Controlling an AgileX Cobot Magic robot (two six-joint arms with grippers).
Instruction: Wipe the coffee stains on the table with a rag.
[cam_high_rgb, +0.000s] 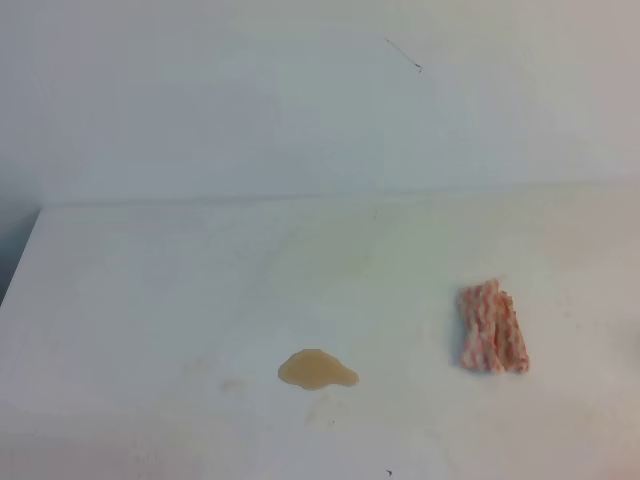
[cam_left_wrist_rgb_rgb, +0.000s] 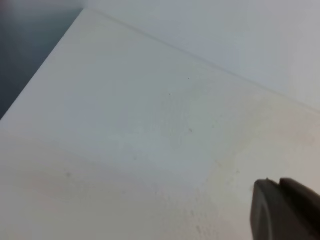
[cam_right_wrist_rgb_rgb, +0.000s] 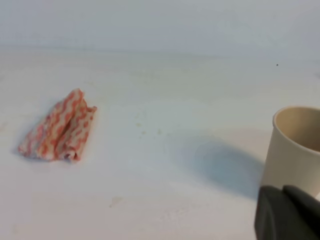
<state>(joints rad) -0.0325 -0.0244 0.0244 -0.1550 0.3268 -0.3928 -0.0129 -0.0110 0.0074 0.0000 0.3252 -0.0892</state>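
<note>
Rag (cam_right_wrist_rgb_rgb: 57, 127) lies at ten o'clock from your shut, empty right claw (cam_right_wrist_rgb_rgb: 287, 212), long axis running eight-to-two; left claw's state untellable.

The table (cam_high_rgb: 150, 300) is smooth, matt white; the rag (cam_high_rgb: 492, 328) ridged cloth; the stains (cam_high_rgb: 317, 369) glossy liquid.

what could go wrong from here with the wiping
1. A beige cup stands upright right beside the right gripper; swinging toward the rag could knock it over.
2. The rag lies loosely bunched, well apart from the coffee stains, so a poor pinch might drag or unfold it.
3. The puddle is wet; a shallow pass may smear it across the table.
</note>
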